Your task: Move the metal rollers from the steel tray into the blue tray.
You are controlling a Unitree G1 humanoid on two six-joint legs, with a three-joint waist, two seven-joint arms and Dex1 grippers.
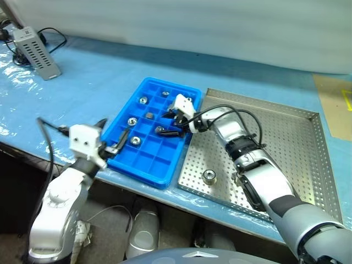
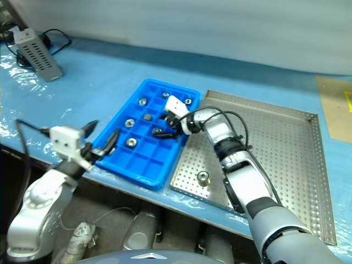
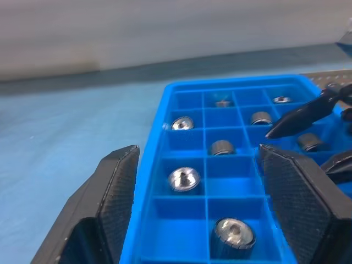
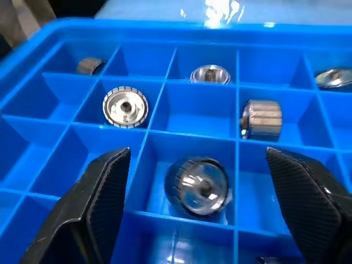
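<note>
Right hand [image 4: 198, 203] wide over sideways-lying roller [image 4: 199, 186]

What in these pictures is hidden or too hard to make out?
- Blue tray: in the head views the right hand covers some compartments, so the count of metal rollers stays unsure.
- Steel tray: the right arm hides part of its floor; one roller shows.
- Grey box: too small to identify.

One roller [image 1: 209, 176] in steel tray [image 1: 286, 143], right of blue tray [image 1: 144, 165].
</note>
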